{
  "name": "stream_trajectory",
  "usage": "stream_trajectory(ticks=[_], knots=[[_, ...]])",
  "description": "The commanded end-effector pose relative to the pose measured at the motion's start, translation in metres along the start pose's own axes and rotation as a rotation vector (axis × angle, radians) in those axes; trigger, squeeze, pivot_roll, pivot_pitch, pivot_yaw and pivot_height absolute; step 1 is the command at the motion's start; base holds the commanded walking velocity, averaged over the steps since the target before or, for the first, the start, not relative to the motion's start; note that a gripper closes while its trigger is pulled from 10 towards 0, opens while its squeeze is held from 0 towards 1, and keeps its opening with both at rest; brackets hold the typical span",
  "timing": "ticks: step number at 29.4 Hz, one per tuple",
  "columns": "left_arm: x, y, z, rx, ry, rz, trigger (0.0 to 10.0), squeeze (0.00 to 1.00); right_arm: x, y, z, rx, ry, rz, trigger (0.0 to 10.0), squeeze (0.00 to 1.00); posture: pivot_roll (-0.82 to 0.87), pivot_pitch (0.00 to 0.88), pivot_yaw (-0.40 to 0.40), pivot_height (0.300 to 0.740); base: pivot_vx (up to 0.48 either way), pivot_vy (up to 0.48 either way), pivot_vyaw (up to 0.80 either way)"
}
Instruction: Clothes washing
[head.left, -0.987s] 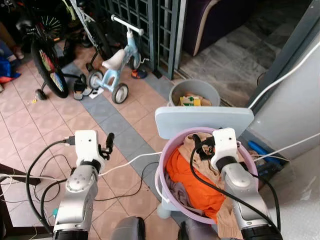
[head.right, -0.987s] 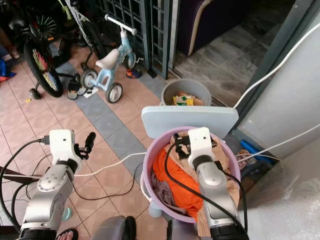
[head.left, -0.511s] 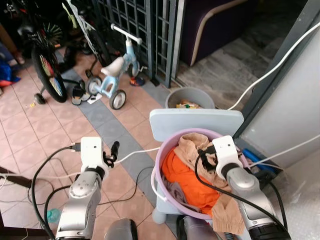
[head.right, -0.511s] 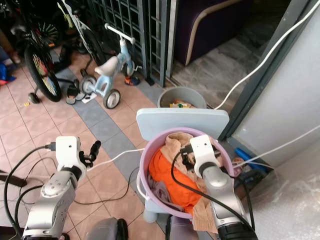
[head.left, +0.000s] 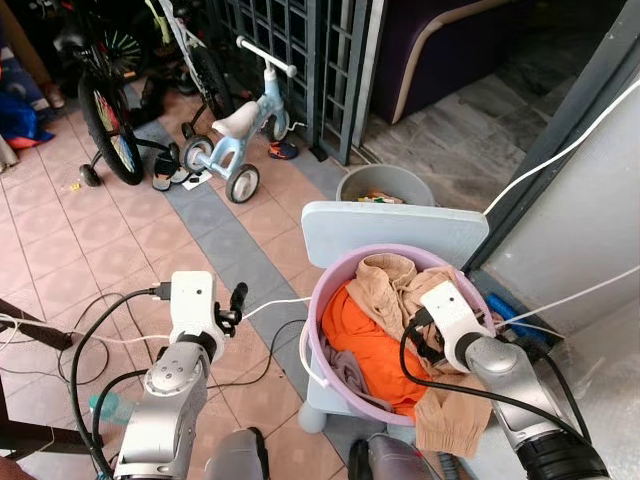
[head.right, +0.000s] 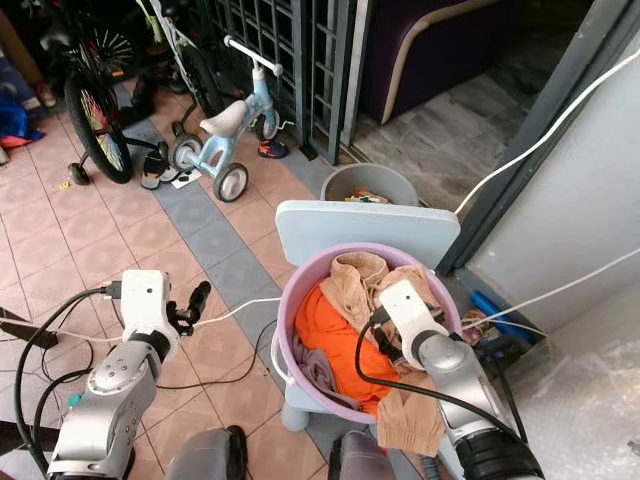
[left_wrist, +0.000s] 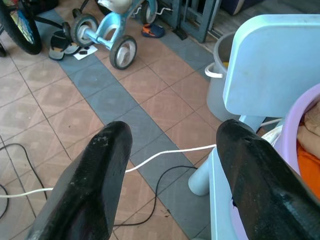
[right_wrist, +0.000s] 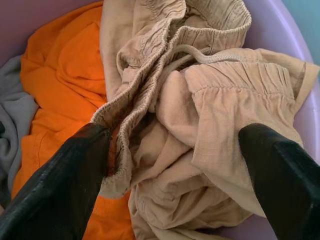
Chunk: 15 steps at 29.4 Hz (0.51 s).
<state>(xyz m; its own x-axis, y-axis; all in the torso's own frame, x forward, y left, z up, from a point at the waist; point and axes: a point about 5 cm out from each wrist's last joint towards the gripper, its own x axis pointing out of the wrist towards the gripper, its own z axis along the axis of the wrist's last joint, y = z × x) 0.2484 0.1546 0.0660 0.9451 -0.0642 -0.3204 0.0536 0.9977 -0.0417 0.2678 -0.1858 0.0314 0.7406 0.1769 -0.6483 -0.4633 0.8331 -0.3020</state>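
A purple basin (head.left: 322, 305) full of laundry stands on a small pale-blue chair (head.left: 395, 230). Inside lie crumpled beige trousers (right_wrist: 210, 95), an orange garment (head.left: 372, 348) and a grey one (head.left: 350, 372). More beige cloth (head.left: 448, 425) hangs over the basin's near rim. My right gripper (head.left: 422, 343) is down in the basin, its fingers (right_wrist: 65, 190) open wide just over the beige trousers, holding nothing. Left of the basin, my left gripper (head.left: 236, 301) hovers open over the tiled floor, facing the chair (left_wrist: 270, 65).
A grey bucket (head.left: 385, 185) sits behind the chair. A blue tricycle (head.left: 235, 135), a bicycle (head.left: 105, 110) and a metal gate (head.left: 300, 50) are at the back left. Cables (head.left: 270, 305) trail across the tiles. A grey wall (head.left: 590, 230) stands close on the right.
The camera has shifted. My right gripper has tipped down and sunk lower into the basin, onto the beige trousers. The left arm holds about the same pose.
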Motion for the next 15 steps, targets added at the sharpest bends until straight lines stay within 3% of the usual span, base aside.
stream_trajectory(ticks=[1,5,6,7,8,9,10,12,13,14,15], knots=[[-0.001,0.001,0.001,0.001,0.005,-0.001,10.0,0.00,0.004,0.007,0.001,-0.007,0.012,0.036,10.0,0.00,-0.02,0.142,0.001,0.740,0.000,0.000,0.00],[-0.001,0.001,0.001,0.003,0.008,-0.003,10.0,0.00,0.009,0.014,0.005,-0.030,0.005,0.085,10.0,0.00,-0.01,0.142,-0.002,0.740,0.000,0.000,0.00],[-0.001,0.000,0.001,0.005,0.007,-0.004,10.0,0.00,0.012,0.018,0.005,-0.033,0.014,0.111,2.5,0.00,-0.01,0.143,-0.005,0.740,0.000,0.000,0.00],[-0.001,0.000,0.001,0.006,0.007,-0.003,10.0,0.00,0.013,0.021,0.006,-0.039,0.018,0.123,1.8,0.00,0.00,0.143,-0.008,0.740,0.000,0.000,0.00],[-0.002,0.000,0.001,0.007,0.007,-0.002,10.0,0.00,0.015,0.024,0.007,-0.059,0.017,0.141,3.1,0.00,0.00,0.144,-0.010,0.740,0.000,0.000,0.00],[-0.002,0.001,0.001,0.008,0.008,0.001,10.0,0.00,0.016,0.026,0.008,-0.065,0.014,0.149,3.1,0.00,0.00,0.143,-0.011,0.740,0.000,0.000,0.00],[-0.003,0.001,0.000,0.004,0.010,0.008,10.0,0.00,0.017,0.029,0.008,-0.076,0.017,0.163,2.2,0.00,0.00,0.143,-0.012,0.740,0.000,0.000,0.00],[-0.003,0.001,0.000,0.003,0.010,0.010,10.0,0.00,0.018,0.031,0.006,-0.143,0.021,0.174,2.2,0.00,0.01,0.143,-0.015,0.740,0.000,0.000,0.00],[-0.003,0.001,0.000,0.005,0.009,0.010,10.0,0.00,0.018,0.032,0.004,-0.179,0.024,0.180,1.7,0.00,0.01,0.141,-0.016,0.740,0.000,0.000,0.00],[-0.003,0.001,0.001,0.008,0.009,0.009,10.0,0.00,0.017,0.035,0.001,-0.220,0.032,0.213,0.0,0.00,0.00,0.142,-0.014,0.740,0.000,0.000,0.00],[-0.003,0.001,0.001,0.008,0.009,0.009,10.0,0.00,0.017,0.035,0.001,-0.220,0.032,0.213,0.0,0.00,0.00,0.142,-0.014,0.740,0.000,0.000,0.00]])
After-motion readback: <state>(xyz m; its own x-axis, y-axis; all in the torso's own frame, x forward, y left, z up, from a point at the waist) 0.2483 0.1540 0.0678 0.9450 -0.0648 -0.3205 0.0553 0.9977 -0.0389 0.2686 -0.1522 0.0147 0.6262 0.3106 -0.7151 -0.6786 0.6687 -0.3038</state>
